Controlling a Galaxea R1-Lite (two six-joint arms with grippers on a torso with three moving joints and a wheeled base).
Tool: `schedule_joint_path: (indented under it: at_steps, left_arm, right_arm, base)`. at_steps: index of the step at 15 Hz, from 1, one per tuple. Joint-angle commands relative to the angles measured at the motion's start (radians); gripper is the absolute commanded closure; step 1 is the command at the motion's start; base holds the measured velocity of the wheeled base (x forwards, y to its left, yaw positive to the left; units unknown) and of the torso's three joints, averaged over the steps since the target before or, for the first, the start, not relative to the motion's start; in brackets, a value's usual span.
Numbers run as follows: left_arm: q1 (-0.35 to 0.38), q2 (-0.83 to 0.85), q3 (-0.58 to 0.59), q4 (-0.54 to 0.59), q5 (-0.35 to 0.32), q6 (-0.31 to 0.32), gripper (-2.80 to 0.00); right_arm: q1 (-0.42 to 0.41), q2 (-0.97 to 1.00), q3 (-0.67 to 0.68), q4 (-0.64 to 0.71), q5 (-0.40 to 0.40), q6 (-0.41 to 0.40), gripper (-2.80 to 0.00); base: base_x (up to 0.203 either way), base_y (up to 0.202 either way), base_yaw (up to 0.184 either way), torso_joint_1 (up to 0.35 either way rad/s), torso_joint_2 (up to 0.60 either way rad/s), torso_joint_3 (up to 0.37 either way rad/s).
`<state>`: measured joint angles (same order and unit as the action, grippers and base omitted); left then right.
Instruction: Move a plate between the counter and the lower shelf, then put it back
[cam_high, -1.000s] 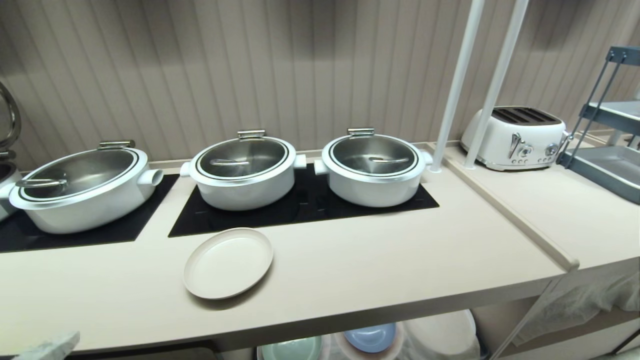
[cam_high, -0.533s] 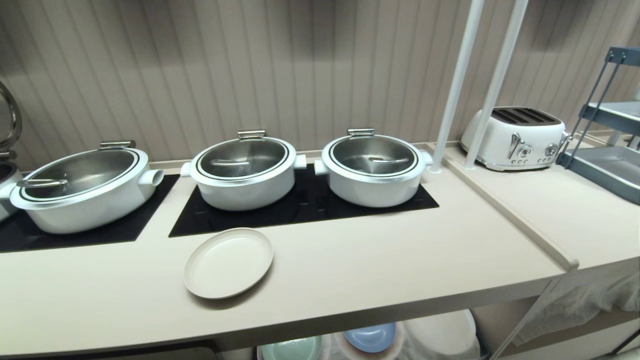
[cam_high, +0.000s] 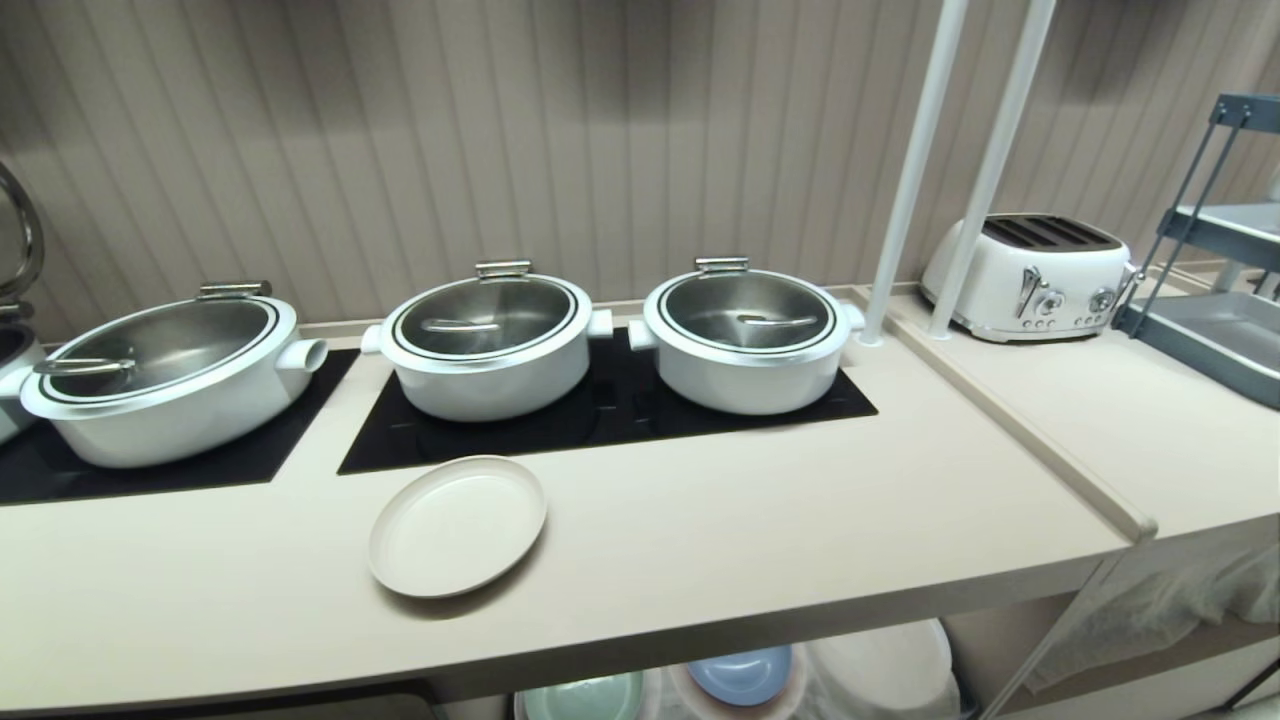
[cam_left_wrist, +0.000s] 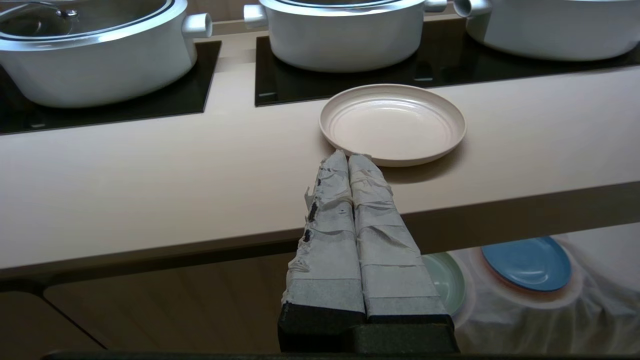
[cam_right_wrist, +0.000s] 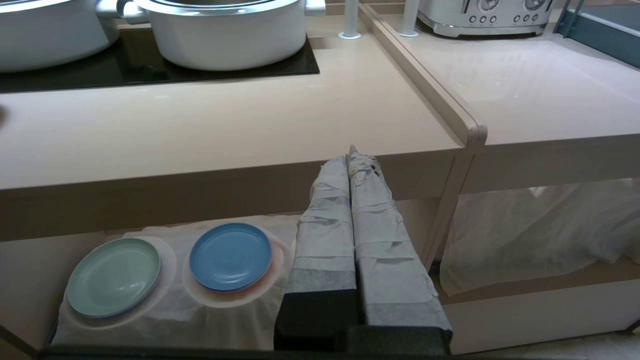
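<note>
The cream-beige plate (cam_high: 457, 526) (cam_left_wrist: 393, 123) lies flat on the counter (cam_high: 750, 540), just in front of the black glass panel. Neither gripper shows in the head view. In the left wrist view my left gripper (cam_left_wrist: 348, 156) is shut and empty, hanging in front of the counter's edge with its tips pointing at the plate's near rim. My right gripper (cam_right_wrist: 353, 155) is shut and empty too, held before the counter's front edge further right. Below the counter the lower shelf (cam_right_wrist: 150, 320) holds cloth-draped stacks topped by a mint-green plate (cam_right_wrist: 114, 277) and a blue plate (cam_right_wrist: 230, 256).
Three white lidded pots (cam_high: 487, 345) stand on black glass panels behind the plate. Two white poles (cam_high: 905, 200) rise at the counter's right end. A white toaster (cam_high: 1030, 275) and a grey rack (cam_high: 1210, 300) stand on the adjoining section. White cloth (cam_right_wrist: 540, 230) hangs in the neighbouring bay.
A taped left fingertip showed at the head view's bottom left corner a second ago; it has dropped out of that view. The plate and pots have not moved.
</note>
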<state>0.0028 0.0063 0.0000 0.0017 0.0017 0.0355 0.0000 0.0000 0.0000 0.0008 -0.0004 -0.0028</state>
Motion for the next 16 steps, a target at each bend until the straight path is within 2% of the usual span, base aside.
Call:
schedule_joint_path:
  at_steps: [1, 5, 16]
  left_arm:
    - [-0.001, -0.005, 0.0, 0.0, -0.003, 0.0, 0.0]
    - [-0.001, -0.005, 0.0, 0.001, 0.004, -0.02, 0.0]
    - [-0.001, -0.005, 0.0, 0.001, 0.007, -0.022, 0.0]
  right_arm:
    - [0.0, 0.0, 0.0, -0.001, 0.0, 0.0, 0.0]
    - [0.0, 0.0, 0.0, 0.0, 0.0, 0.0, 0.0]
    - [0.0, 0.0, 0.0, -0.001, 0.0, 0.0, 0.0]
  base:
    - [0.0, 0.0, 0.0, 0.0, 0.0, 0.0]
    - [0.0, 0.0, 0.0, 0.0, 0.0, 0.0]
    - [0.0, 0.0, 0.0, 0.0, 0.0, 0.0]
